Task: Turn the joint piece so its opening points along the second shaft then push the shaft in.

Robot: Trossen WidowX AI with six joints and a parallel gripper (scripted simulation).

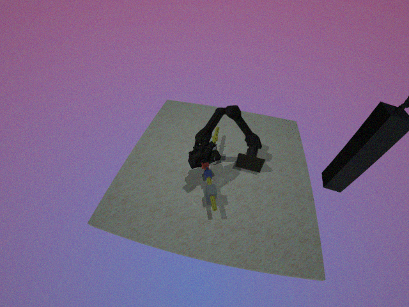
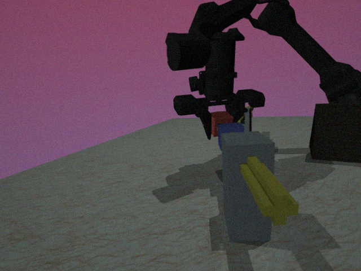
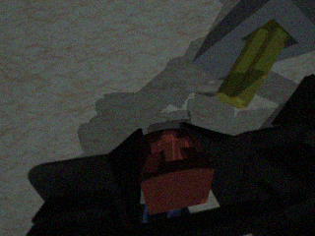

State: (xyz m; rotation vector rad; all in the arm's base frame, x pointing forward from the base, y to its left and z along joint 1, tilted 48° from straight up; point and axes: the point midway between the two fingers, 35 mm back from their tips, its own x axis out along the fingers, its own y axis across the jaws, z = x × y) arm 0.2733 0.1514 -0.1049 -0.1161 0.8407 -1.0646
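The red joint piece [image 1: 205,165] [image 2: 215,125] [image 3: 177,189] sits on a blue hinge part [image 1: 208,174] [image 2: 228,127], on the end of a yellow shaft [image 1: 213,203] [image 2: 271,193] fixed in a grey block [image 1: 211,190] [image 2: 247,192]. My gripper [image 2: 221,128] [image 3: 160,129] is shut on the joint piece, a finger on each side. Its cross-shaped opening faces the top of the wrist view. The second yellow shaft [image 1: 216,132] [image 3: 253,66] passes through its grey block [image 2: 247,116] [image 3: 221,54]; its near end stands apart from the opening, up and right in the wrist view. I cannot tell their exact alignment.
The arm's base [image 1: 250,162] [image 2: 335,131] stands right of the shafts in the top and exterior views. A long dark box [image 1: 366,145] is at the right of the top view. The pale mottled table top [image 1: 158,204] carries shadows of the arm and blocks.
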